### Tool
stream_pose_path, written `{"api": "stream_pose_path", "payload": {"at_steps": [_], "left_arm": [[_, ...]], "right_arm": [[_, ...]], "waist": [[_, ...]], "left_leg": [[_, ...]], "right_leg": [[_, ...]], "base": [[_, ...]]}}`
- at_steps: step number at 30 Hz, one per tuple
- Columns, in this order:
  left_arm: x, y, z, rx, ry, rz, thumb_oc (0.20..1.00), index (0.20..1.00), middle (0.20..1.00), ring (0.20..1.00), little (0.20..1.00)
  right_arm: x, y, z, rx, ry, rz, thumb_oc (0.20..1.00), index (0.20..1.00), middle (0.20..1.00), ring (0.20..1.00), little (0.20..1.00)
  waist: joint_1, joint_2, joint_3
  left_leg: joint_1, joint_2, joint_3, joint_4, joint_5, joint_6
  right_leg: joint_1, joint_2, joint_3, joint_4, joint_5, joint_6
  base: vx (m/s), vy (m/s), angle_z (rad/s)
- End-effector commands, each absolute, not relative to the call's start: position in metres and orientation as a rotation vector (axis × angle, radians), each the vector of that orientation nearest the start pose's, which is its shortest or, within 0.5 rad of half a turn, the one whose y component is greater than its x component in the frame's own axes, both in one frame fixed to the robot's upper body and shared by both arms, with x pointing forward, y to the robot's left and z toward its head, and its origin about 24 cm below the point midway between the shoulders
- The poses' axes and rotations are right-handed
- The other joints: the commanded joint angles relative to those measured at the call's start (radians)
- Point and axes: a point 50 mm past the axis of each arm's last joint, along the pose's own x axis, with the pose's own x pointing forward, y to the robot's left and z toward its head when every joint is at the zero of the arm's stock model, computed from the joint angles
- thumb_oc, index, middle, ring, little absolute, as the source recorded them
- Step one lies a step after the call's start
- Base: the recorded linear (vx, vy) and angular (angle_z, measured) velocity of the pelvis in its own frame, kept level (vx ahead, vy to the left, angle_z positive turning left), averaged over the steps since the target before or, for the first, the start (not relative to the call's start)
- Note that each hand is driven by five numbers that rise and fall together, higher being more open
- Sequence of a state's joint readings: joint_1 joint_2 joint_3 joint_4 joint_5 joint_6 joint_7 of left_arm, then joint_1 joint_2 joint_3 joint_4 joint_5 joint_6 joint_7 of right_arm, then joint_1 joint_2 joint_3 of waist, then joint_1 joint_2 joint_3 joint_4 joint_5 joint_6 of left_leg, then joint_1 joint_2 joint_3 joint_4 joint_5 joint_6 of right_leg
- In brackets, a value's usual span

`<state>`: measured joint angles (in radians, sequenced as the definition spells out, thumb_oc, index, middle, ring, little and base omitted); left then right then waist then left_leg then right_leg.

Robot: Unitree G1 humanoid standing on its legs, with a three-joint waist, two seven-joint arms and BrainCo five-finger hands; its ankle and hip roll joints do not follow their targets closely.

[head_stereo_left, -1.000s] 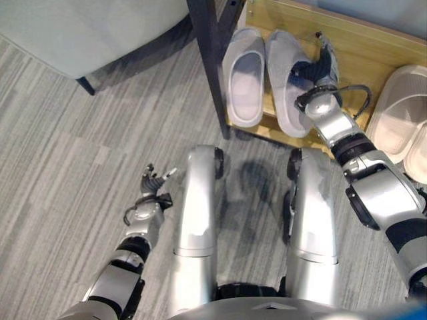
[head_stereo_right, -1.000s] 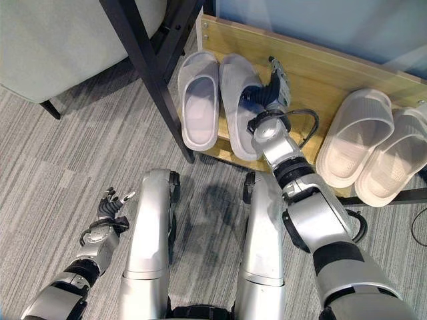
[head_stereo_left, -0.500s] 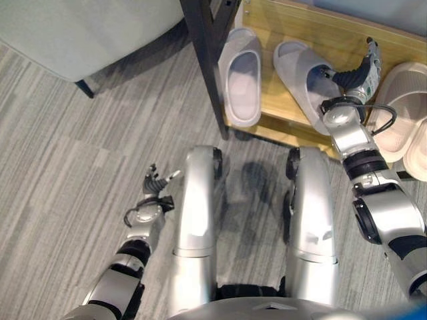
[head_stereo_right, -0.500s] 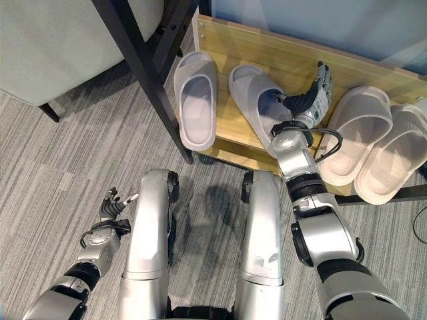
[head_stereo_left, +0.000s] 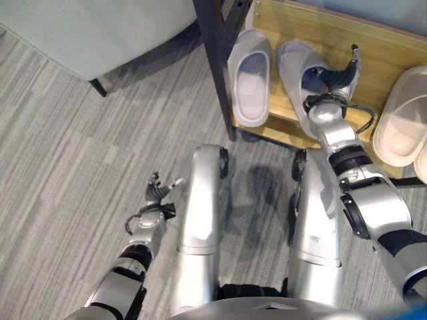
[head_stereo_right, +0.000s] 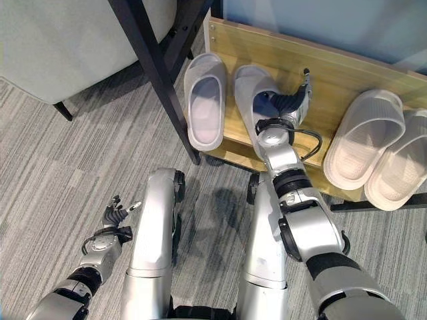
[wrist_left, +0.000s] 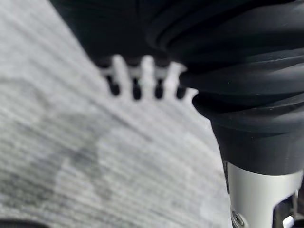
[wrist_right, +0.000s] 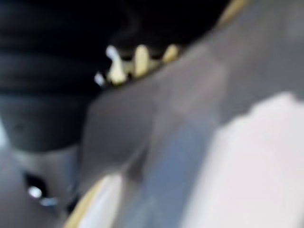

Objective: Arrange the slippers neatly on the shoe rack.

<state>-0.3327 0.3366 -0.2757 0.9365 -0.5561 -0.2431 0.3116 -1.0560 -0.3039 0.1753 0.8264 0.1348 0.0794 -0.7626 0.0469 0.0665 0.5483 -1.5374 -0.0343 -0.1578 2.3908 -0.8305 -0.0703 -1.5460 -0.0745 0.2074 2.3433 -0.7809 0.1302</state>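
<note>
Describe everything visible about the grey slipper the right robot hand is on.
The grey slipper is a soft-looking, foam-like slide with a closed band over the toe and an open heel. It lies sole-down on the wooden shoe rack, toe toward the wall, heel at the rack's front edge. It sits just right of its matching slipper, roughly parallel, a narrow gap between them. The right robot hand reaches into its opening; the fingers are spread and do not grip it.

Grey striped carpet (head_stereo_left: 80,160); pale upholstered chair (head_stereo_left: 93,27) on dark legs
</note>
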Motion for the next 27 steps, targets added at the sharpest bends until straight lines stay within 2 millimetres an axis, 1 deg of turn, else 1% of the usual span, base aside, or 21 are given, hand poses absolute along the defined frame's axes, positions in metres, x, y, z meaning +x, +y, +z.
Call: {"api": "stream_pose_path", "payload": {"at_steps": [1, 8, 11, 15, 16, 17, 21, 24, 25, 26, 27], "left_arm": [[0.266, 0.216, -0.054, 0.059, 0.395, 0.305, 1.000, 1.000, 1.000, 1.000, 1.000], [0.265, 0.214, -0.055, 0.059, 0.398, 0.289, 1.000, 1.000, 1.000, 1.000, 1.000], [0.265, 0.213, -0.055, 0.058, 0.399, 0.277, 1.000, 1.000, 1.000, 1.000, 1.000], [0.262, 0.213, -0.056, 0.067, 0.410, 0.257, 1.000, 1.000, 1.000, 1.000, 1.000], [0.261, 0.213, -0.058, 0.070, 0.417, 0.249, 1.000, 1.000, 1.000, 1.000, 1.000], [0.261, 0.213, -0.058, 0.070, 0.417, 0.249, 1.000, 1.000, 1.000, 1.000, 1.000], [0.259, 0.216, -0.060, 0.063, 0.431, 0.236, 1.000, 1.000, 1.000, 1.000, 1.000], [0.256, 0.219, -0.062, 0.068, 0.448, 0.228, 1.000, 1.000, 1.000, 1.000, 1.000], [0.256, 0.219, -0.062, 0.068, 0.448, 0.228, 1.000, 1.000, 1.000, 1.000, 1.000], [0.254, 0.221, -0.064, 0.071, 0.460, 0.221, 1.000, 1.000, 1.000, 1.000, 1.000], [0.254, 0.221, -0.064, 0.071, 0.460, 0.221, 1.000, 1.000, 1.000, 1.000, 1.000]], "right_arm": [[0.398, -0.150, 0.255, -0.153, -0.459, -0.601, 1.000, 1.000, 1.000, 1.000, 1.000], [0.389, -0.147, 0.250, -0.139, -0.497, -0.590, 1.000, 1.000, 1.000, 1.000, 1.000], [0.385, -0.149, 0.246, -0.192, -0.515, -0.589, 1.000, 1.000, 1.000, 1.000, 1.000], [0.382, -0.154, 0.238, -0.378, -0.507, -0.589, 1.000, 1.000, 1.000, 1.000, 1.000], [0.382, -0.157, 0.236, -0.488, -0.507, -0.593, 1.000, 1.000, 1.000, 1.000, 1.000], [0.382, -0.157, 0.236, -0.489, -0.506, -0.593, 1.000, 1.000, 1.000, 1.000, 1.000], [0.386, -0.167, 0.230, -0.706, -0.460, -0.576, 1.000, 1.000, 1.000, 1.000, 1.000], [0.388, -0.176, 0.233, -0.830, -0.440, -0.588, 1.000, 1.000, 1.000, 1.000, 1.000], [0.388, -0.176, 0.233, -0.830, -0.440, -0.588, 1.000, 1.000, 1.000, 1.000, 1.000], [0.387, -0.181, 0.238, -0.889, -0.445, -0.610, 1.000, 1.000, 1.000, 1.000, 1.000], [0.387, -0.181, 0.238, -0.890, -0.445, -0.610, 1.000, 1.000, 1.000, 1.000, 1.000]], "waist": [[0.051, 0.030, -0.028], [0.036, 0.028, -0.028], [0.029, 0.028, -0.028], [0.026, 0.029, -0.028], [0.025, 0.029, -0.028], [0.025, 0.030, -0.028], [0.024, 0.030, -0.028], [0.022, 0.031, -0.028], [0.022, 0.031, -0.028], [0.022, 0.031, -0.028], [0.022, 0.031, -0.028]], "left_leg": [[-0.006, -0.050, 0.070, 0.061, 0.007, 0.128], [0.000, -0.048, 0.076, 0.069, 0.006, 0.131], [0.003, -0.049, 0.080, 0.068, 0.008, 0.131], [0.001, -0.049, 0.081, 0.073, 0.009, 0.130], [0.001, -0.051, 0.083, 0.072, 0.011, 0.129], [0.001, -0.051, 0.083, 0.072, 0.011, 0.129], [-0.002, -0.053, 0.084, 0.071, 0.015, 0.127], [-0.005, -0.052, 0.083, 0.072, 0.015, 0.127], [-0.005, -0.052, 0.083, 0.072, 0.015, 0.127], [-0.005, -0.053, 0.085, 0.074, 0.013, 0.127], [-0.005, -0.053, 0.085, 0.074, 0.013, 0.127]], "right_leg": [[0.067, 0.032, 0.096, 0.006, 0.197, -0.136], [0.063, 0.038, 0.105, 0.012, 0.196, -0.139], [0.064, 0.038, 0.107, 0.014, 0.196, -0.139], [0.063, 0.038, 0.108, 0.018, 0.195, -0.141], [0.062, 0.038, 0.109, 0.019, 0.195, -0.142], [0.062, 0.038, 0.109, 0.019, 0.195, -0.142], [0.060, 0.037, 0.111, 0.020, 0.192, -0.143], [0.058, 0.037, 0.111, 0.022, 0.192, -0.142], [0.058, 0.037, 0.111, 0.022, 0.192, -0.142], [0.057, 0.037, 0.112, 0.024, 0.192, -0.142], [0.057, 0.037, 0.112, 0.024, 0.192, -0.142]], "base": [[0.00, 0.000, 0.00], [0.00, 0.000, 0.00], [0.00, 0.000, 0.00], [0.00, 0.000, 0.00], [0.00, 0.000, 0.00], [0.00, 0.000, 0.00], [0.00, 0.000, 0.00], [0.00, 0.000, 0.00], [0.00, 0.000, 0.00], [0.00, 0.000, 0.00], [0.00, 0.000, 0.00]]}}
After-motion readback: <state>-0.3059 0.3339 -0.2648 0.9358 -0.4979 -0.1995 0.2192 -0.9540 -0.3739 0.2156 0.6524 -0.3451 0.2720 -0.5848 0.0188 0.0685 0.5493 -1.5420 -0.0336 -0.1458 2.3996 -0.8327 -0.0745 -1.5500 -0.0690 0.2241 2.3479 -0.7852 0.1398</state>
